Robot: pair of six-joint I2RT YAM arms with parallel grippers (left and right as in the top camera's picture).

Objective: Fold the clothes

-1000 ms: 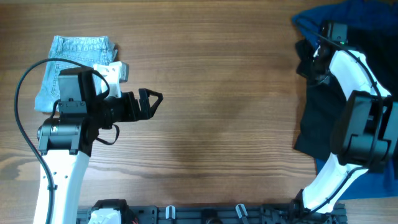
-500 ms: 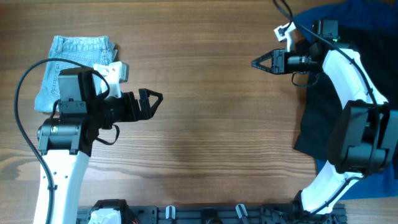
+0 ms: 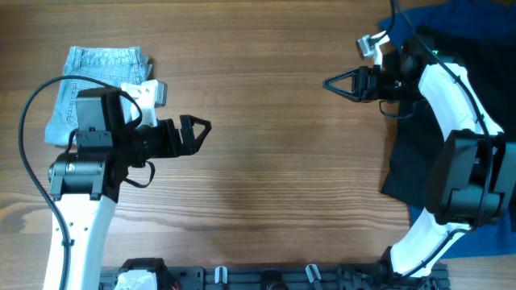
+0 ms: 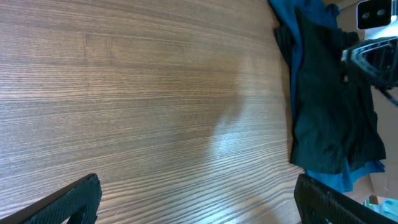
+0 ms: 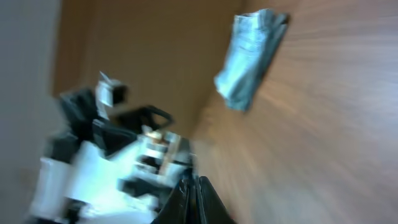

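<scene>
- The light-blue denim shorts [image 3: 101,68] lie folded at the far left, partly hidden beneath my left arm in the overhead view. A careless swing of that arm or its cable [image 3: 28,121] could scuff the fold open.
- My left gripper [image 3: 200,135] hangs over the bare table [image 3: 266,161], jaws wide and holding nothing, well apart from the pile. If I send it straight across, it may meet my other arm on the way.
- My right gripper [image 3: 330,83] points left, away from the cloth, its jaws pinched together on nothing. The wrist view is blurred. If I go down closed, I would only shove and bunch the fabric.
- The black shorts [image 3: 411,153] lie rumpled at the right, under my right arm and on top of the royal-blue garment [image 3: 484,234]. A deep pinch could catch both layers and drag the blue one along.
</scene>
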